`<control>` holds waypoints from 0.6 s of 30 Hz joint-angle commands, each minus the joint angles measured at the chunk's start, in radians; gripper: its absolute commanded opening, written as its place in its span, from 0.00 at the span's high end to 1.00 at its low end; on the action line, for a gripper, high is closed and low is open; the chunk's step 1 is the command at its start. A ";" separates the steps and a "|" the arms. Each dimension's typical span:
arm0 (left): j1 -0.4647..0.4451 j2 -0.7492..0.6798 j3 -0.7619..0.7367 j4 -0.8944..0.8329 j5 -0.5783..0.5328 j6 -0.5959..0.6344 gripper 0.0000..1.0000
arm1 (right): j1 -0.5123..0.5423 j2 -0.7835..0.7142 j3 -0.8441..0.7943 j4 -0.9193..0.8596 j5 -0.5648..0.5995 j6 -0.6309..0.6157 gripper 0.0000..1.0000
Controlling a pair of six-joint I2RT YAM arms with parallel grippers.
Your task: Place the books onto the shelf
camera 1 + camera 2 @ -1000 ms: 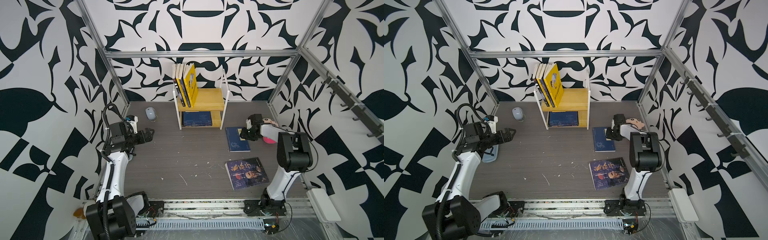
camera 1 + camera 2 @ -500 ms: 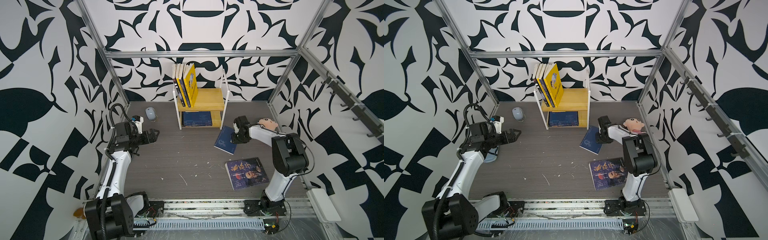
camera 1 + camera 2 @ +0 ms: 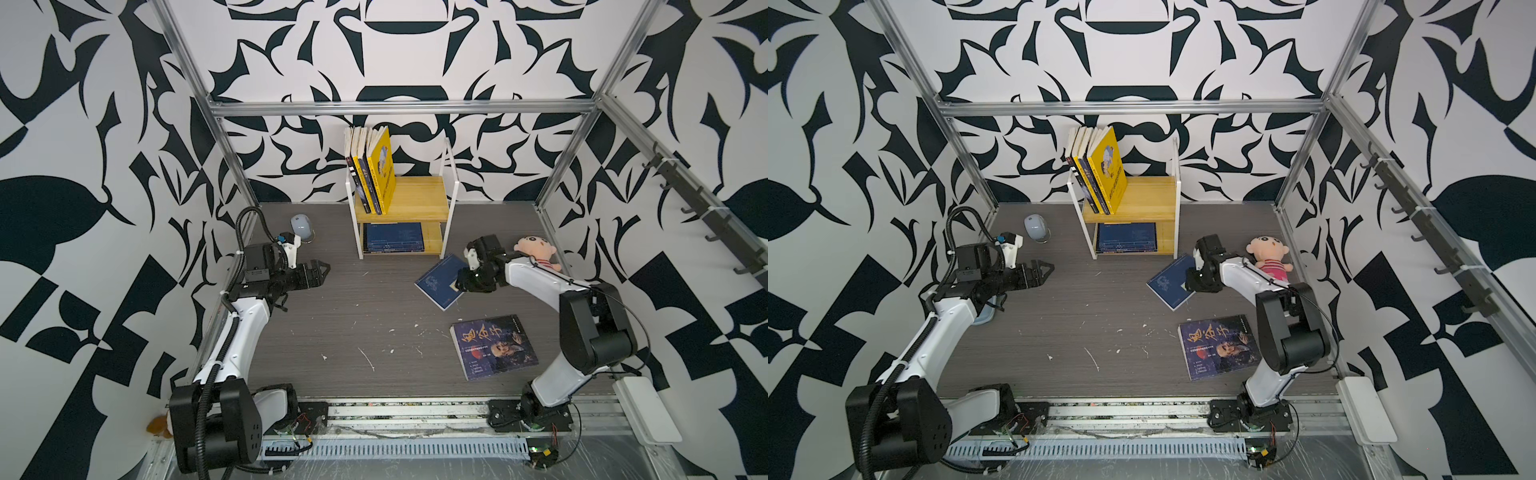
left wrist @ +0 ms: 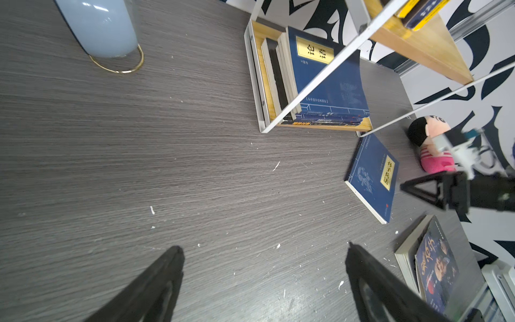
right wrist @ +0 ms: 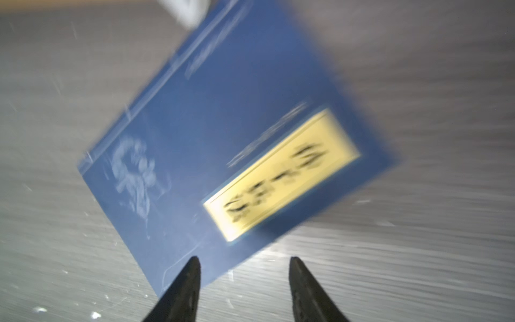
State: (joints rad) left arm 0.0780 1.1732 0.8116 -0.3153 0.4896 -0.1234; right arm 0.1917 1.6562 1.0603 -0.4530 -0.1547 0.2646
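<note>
Near right fingers (image 5: pixel 181 292), the navy book (image 5: pixel 223 145) looks blurred.

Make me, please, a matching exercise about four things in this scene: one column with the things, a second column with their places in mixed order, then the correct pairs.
Things:
1. yellow book
2. portrait book
3. plush doll
4. computer mouse

Places:
a. on the table, left of the shelf
b. flat on the table, nearest the front
c. standing on the shelf's top board
d. on the table, right of the shelf

Pairs: 1-c, 2-b, 3-d, 4-a
</note>
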 commanded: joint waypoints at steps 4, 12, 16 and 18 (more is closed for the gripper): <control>-0.003 -0.004 -0.005 0.006 0.014 0.015 0.05 | -0.079 0.168 0.231 0.045 -0.044 -0.040 0.41; -0.003 -0.020 -0.002 -0.017 0.012 0.058 0.03 | -0.099 0.402 0.410 0.017 -0.239 -0.069 0.44; -0.003 -0.020 -0.001 -0.019 0.014 0.067 0.03 | -0.072 0.390 0.347 0.046 -0.295 -0.062 0.47; -0.004 -0.021 -0.002 -0.018 0.019 0.074 0.04 | -0.055 0.380 0.313 0.056 -0.308 -0.065 0.48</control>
State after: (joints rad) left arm 0.0772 1.1698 0.8108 -0.3191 0.4915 -0.0738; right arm 0.1059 2.0697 1.4166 -0.3767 -0.3920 0.2035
